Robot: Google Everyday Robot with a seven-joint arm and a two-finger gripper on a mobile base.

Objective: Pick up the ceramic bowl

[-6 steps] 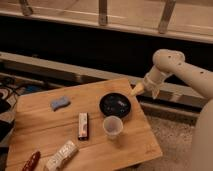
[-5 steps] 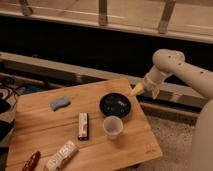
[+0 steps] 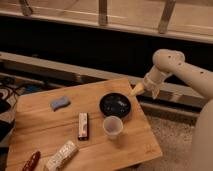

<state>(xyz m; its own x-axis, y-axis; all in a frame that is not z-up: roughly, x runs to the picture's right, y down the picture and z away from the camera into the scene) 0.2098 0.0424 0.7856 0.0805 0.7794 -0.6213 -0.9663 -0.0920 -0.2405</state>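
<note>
The ceramic bowl [image 3: 116, 105] is a shallow glossy black bowl with faint light specks inside. It sits on the wooden table [image 3: 45, 125] near its far right edge. A small pale translucent cup [image 3: 113, 127] stands just in front of it. My gripper [image 3: 136, 90] hangs at the end of the white arm [image 3: 172, 67], just right of and slightly above the bowl's far right rim, pointing down-left toward it. It does not touch the bowl.
A blue sponge [image 3: 60, 103] lies at the left. A snack bar [image 3: 83, 125] lies mid-table. A white packet [image 3: 62, 155] and a red item [image 3: 31, 161] lie at the front left. A dark ledge and railing run behind the table.
</note>
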